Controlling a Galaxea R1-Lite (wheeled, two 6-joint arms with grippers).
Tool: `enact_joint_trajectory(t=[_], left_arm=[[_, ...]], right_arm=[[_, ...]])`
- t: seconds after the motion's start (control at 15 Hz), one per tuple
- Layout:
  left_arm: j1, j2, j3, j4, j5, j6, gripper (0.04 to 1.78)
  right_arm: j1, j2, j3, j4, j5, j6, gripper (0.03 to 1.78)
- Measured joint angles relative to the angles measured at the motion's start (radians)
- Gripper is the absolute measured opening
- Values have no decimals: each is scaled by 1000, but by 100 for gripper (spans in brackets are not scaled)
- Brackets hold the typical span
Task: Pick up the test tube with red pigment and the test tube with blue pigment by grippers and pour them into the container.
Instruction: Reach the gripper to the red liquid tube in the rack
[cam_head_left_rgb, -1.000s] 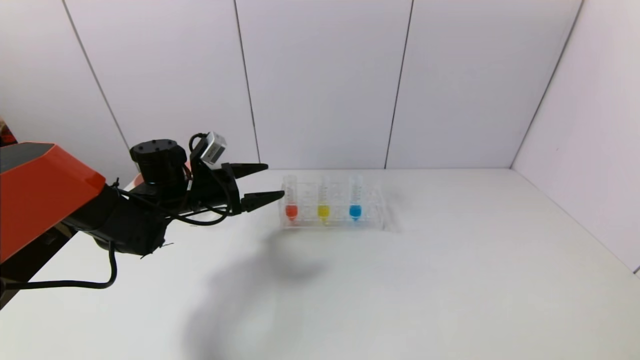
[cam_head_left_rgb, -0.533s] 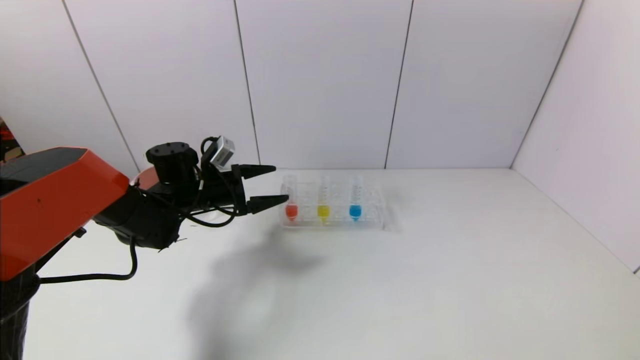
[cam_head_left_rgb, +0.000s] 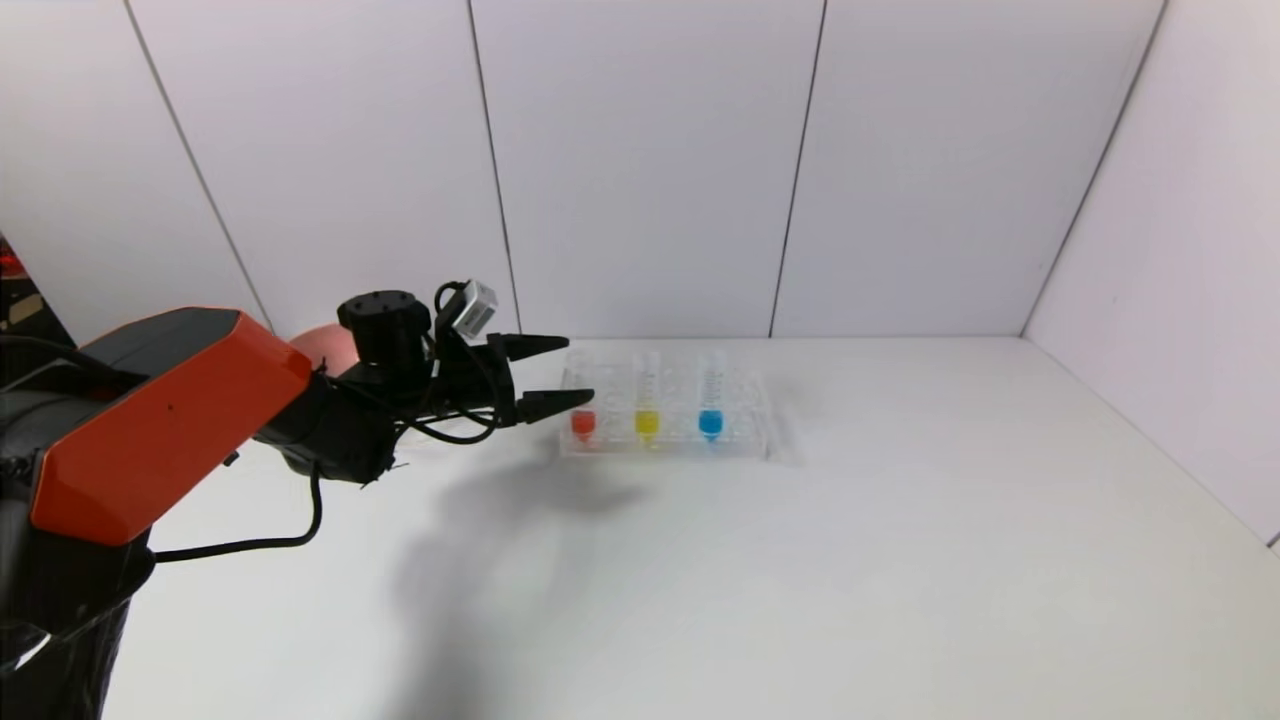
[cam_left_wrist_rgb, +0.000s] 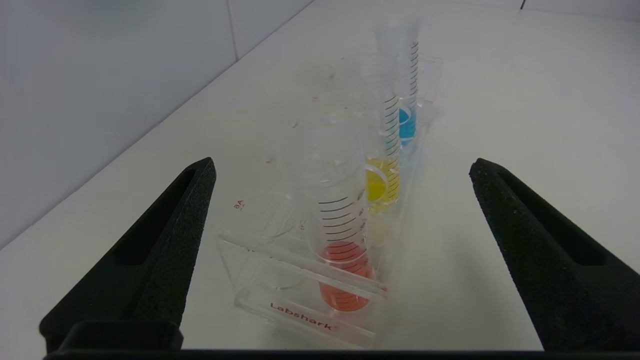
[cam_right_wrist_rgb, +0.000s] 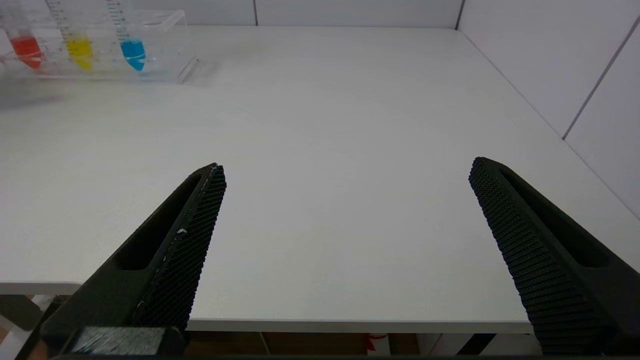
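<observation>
While the right gripper (cam_right_wrist_rgb: 345, 250) waits at the near edge of the white table (cam_head_left_rgb: 800, 580) with its fingers spread wide and nothing between them, well apart from the tubes, the left gripper (cam_head_left_rgb: 570, 372) reaches in from the robot's left, fingers likewise wide open and empty, level with the left end of the clear rack (cam_head_left_rgb: 740, 440). One fingertip lies just in front of the red tube (cam_head_left_rgb: 582, 422) in the head view, the other behind and to its left; the wrist view shows this tube (cam_left_wrist_rgb: 345, 270) standing upright between the open fingers, untouched. Next along the rack stands the yellow tube (cam_head_left_rgb: 647, 422), then the blue tube (cam_head_left_rgb: 710, 422), both upright in their holes. Behind the left arm, a pink bowl (cam_head_left_rgb: 322, 345) shows only in part. No beaker can be made out in any view
</observation>
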Motion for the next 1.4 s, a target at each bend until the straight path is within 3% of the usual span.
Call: enact_joint_trajectory(t=[0.4, 1.4], left_arm=[[-16, 48, -84, 30, 0, -37, 178], [-32, 96, -129, 36, -1, -68, 176]], right_arm=[[0, 0, 0, 0, 0, 0, 177], [0, 0, 0, 0, 0, 0, 177]])
